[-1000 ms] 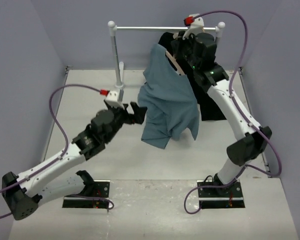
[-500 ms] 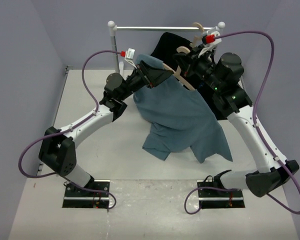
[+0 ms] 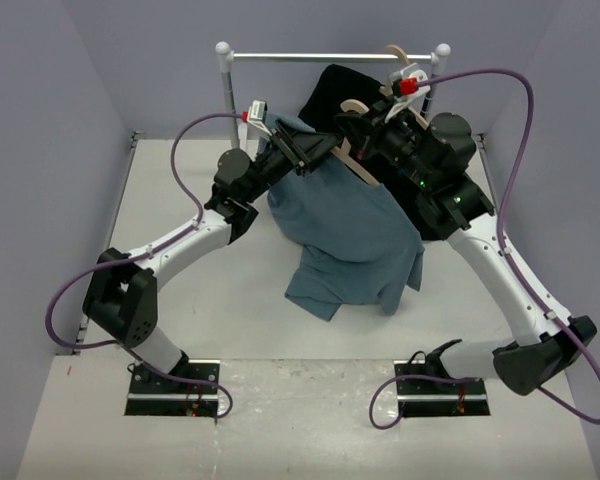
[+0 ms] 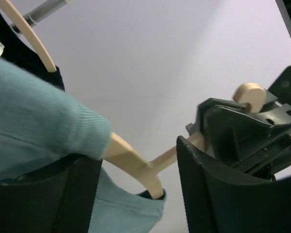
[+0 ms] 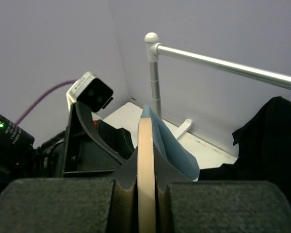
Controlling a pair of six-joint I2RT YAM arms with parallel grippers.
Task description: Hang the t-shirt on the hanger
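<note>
The slate-blue t-shirt [image 3: 345, 230] hangs draped from the pale wooden hanger [image 3: 360, 165], its hem trailing onto the table. My right gripper [image 3: 375, 150] is shut on the hanger [image 5: 146, 160], whose thin edge is clamped between the pads, with blue fabric [image 5: 169, 145] just beyond. My left gripper [image 3: 315, 150] is raised at the shirt's upper left edge. In the left wrist view the jaws [image 4: 140, 194] stand partly closed with a gap. The hanger's shoulder [image 4: 131, 162] and shirt fabric [image 4: 34, 121] lie between and over the fingers, and the right finger touches nothing.
A metal rail [image 3: 320, 56] on a post [image 3: 228, 110] spans the back. A black shirt [image 3: 330, 90] hangs from it on a second wooden hanger [image 3: 400, 55], right behind both grippers. Purple cables loop above each arm.
My left arm has lifted to the shirt's top at the hanger, and its jaws have narrowed. The right arm shifted the hanger and the shirt's hem has drawn in.
</note>
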